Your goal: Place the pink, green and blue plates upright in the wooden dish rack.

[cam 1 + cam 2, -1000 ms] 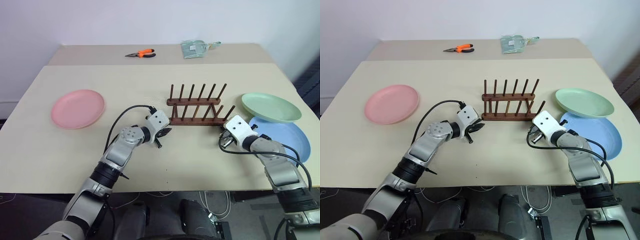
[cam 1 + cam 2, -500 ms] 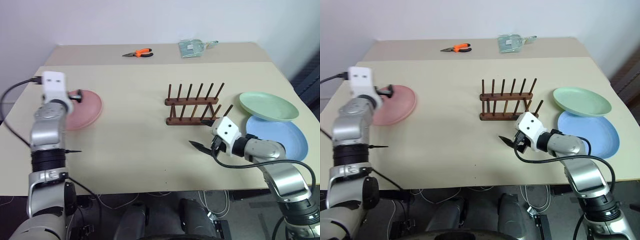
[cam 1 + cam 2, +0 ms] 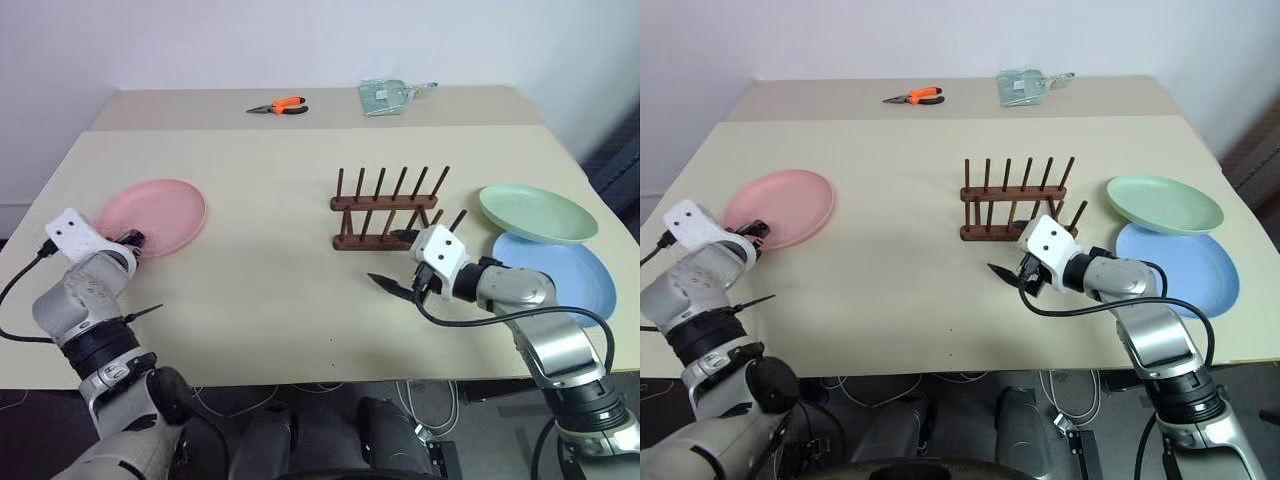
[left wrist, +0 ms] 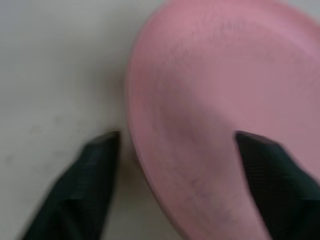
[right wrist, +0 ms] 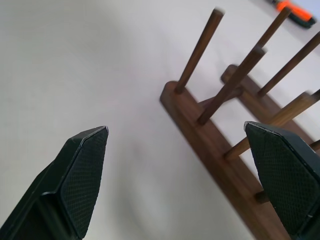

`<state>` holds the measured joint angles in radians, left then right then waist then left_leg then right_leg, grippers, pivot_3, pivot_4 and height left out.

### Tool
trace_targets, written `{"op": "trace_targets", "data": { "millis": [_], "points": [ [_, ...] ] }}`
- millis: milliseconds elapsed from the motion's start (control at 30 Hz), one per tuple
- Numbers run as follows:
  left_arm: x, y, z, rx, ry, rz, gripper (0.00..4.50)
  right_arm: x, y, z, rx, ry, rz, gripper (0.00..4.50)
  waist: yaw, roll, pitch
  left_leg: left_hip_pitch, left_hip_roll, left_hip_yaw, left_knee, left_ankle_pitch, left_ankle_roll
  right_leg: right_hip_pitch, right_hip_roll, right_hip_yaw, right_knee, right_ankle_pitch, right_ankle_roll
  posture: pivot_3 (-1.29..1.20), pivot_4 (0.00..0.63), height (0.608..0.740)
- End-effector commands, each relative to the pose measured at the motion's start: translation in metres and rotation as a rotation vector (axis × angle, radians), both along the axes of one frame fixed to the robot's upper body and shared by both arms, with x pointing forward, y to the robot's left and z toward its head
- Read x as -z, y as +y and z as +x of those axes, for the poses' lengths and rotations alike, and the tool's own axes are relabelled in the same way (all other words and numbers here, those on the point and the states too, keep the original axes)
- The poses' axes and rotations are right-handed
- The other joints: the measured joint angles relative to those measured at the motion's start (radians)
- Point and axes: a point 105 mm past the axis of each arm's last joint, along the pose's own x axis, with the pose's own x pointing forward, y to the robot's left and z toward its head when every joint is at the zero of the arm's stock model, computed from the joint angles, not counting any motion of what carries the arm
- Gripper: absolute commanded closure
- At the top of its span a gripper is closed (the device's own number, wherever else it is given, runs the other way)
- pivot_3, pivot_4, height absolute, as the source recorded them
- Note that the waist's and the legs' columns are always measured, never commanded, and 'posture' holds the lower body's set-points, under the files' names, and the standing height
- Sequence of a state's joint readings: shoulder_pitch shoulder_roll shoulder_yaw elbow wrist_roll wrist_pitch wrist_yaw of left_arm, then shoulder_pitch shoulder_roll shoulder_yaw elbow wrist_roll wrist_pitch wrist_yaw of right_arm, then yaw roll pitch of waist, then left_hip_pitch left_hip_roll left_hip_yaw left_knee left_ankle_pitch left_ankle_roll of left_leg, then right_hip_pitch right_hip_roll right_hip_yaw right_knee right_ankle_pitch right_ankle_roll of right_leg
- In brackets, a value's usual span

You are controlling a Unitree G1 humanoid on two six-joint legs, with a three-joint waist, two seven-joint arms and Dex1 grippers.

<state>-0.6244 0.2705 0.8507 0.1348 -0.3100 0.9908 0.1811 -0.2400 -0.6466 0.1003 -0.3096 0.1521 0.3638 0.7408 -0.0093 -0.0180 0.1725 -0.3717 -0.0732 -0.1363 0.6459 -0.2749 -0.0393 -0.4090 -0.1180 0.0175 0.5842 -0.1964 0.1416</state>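
Note:
The pink plate (image 3: 155, 214) lies flat at the table's left. My left gripper (image 3: 130, 240) is at its near rim and stands open, one finger (image 4: 95, 175) over the table and the other (image 4: 267, 175) over the plate (image 4: 215, 100). The wooden dish rack (image 3: 389, 212) stands at the middle with nothing in it. At the right, the green plate (image 3: 540, 213) overlaps the far edge of the blue plate (image 3: 565, 280). My right gripper (image 3: 394, 260) hangs wide open with nothing in it, just in front of the rack.
Orange-handled pliers (image 3: 281, 106) and a clear plastic bag (image 3: 392, 97) lie on the far table section. The table's front edge (image 3: 330, 380) runs close below both arms. A wall stands behind the table.
My left arm swung from beside the rack out to the pink plate and settled at its near rim. My right gripper moved left to the rack's front. Both grippers went from shut to open.

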Motion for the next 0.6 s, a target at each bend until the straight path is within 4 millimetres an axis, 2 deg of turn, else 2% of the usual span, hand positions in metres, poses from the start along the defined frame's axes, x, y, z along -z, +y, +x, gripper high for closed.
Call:
{"op": "trace_targets", "data": {
  "millis": [33, 67, 100, 133, 200, 300, 367, 433, 600],
  "points": [
    [-0.012, -0.001, 0.006, -0.006, -0.08, -0.036, 2.93, -0.017, -0.002, 0.002, 0.013, -0.082, 0.008, 0.0, 0.001, 0.0, 0.0, 0.0, 0.0, 0.0, 0.0, 0.0, 0.0, 0.0, 0.0, 0.0, 0.0, 0.0, 0.0, 0.0, 0.15, 0.74],
    [-0.017, -0.004, 0.01, 0.01, -0.109, -0.032, 3.36, -0.018, -0.003, 0.002, 0.016, -0.075, 0.021, 0.0, 0.002, 0.0, 0.0, 0.0, 0.0, 0.0, 0.0, 0.0, 0.0, 0.0, 0.0, 0.0, 0.0, 0.0, 0.0, 0.0, 0.15, 0.74],
    [-0.026, -0.01, 0.015, 0.043, -0.155, -0.017, 4.02, -0.021, -0.004, 0.001, 0.014, -0.062, 0.04, 0.0, 0.003, -0.001, 0.0, 0.0, 0.0, 0.0, 0.0, 0.0, 0.0, 0.0, 0.0, 0.0, 0.0, 0.0, 0.0, 0.0, 0.15, 0.74],
    [-0.044, -0.022, 0.024, 0.109, -0.241, 0.019, 4.48, -0.028, -0.005, 0.001, 0.014, -0.064, 0.064, 0.0, 0.005, -0.001, 0.0, 0.0, 0.0, 0.0, 0.0, 0.0, -0.001, 0.0, 0.0, 0.0, 0.0, 0.0, 0.0, 0.0, 0.15, 0.74],
    [-0.083, -0.056, 0.035, 0.262, -0.41, 0.086, 4.48, -0.042, -0.004, -0.001, -0.002, -0.097, 0.073, 0.0, 0.015, -0.002, 0.001, -0.001, 0.0, 0.0, 0.001, 0.0, -0.001, 0.0, 0.0, 0.0, 0.0, 0.0, 0.0, 0.0, 0.15, 0.74],
    [-0.13, -0.119, 0.039, 0.506, -0.578, 0.21, 4.48, -0.073, 0.009, -0.003, -0.047, -0.236, 0.067, 0.0, 0.021, -0.004, 0.003, -0.002, 0.0, 0.0, 0.001, 0.0, -0.001, 0.0, 0.0, 0.0, -0.001, 0.001, -0.001, 0.0, 0.15, 0.74],
    [-0.148, -0.156, 0.038, 0.636, -0.627, 0.28, 4.48, -0.094, 0.022, -0.004, -0.089, -0.336, 0.073, 0.0, 0.02, -0.004, 0.003, -0.002, 0.0, 0.0, 0.001, 0.001, -0.001, 0.0, 0.0, 0.0, -0.001, 0.001, -0.001, 0.0, 0.15, 0.74],
    [-0.163, -0.19, 0.035, 0.744, -0.659, 0.355, 4.48, -0.106, 0.036, -0.004, -0.129, -0.457, -0.001, 0.0, 0.019, -0.004, 0.002, -0.002, 0.0, 0.001, 0.001, 0.001, -0.001, 0.0, 0.0, 0.0, -0.002, 0.001, -0.001, 0.0, 0.15, 0.74],
    [-0.18, -0.234, 0.031, 0.846, -0.7, 0.343, 4.48, -0.107, 0.048, 0.011, -0.13, -0.656, -0.235, 0.0, 0.005, -0.004, 0.002, -0.001, 0.0, 0.002, -0.001, 0.001, -0.001, -0.001, 0.0, 0.0, -0.002, 0.001, -0.001, 0.0, 0.15, 0.74]
  ]
}}
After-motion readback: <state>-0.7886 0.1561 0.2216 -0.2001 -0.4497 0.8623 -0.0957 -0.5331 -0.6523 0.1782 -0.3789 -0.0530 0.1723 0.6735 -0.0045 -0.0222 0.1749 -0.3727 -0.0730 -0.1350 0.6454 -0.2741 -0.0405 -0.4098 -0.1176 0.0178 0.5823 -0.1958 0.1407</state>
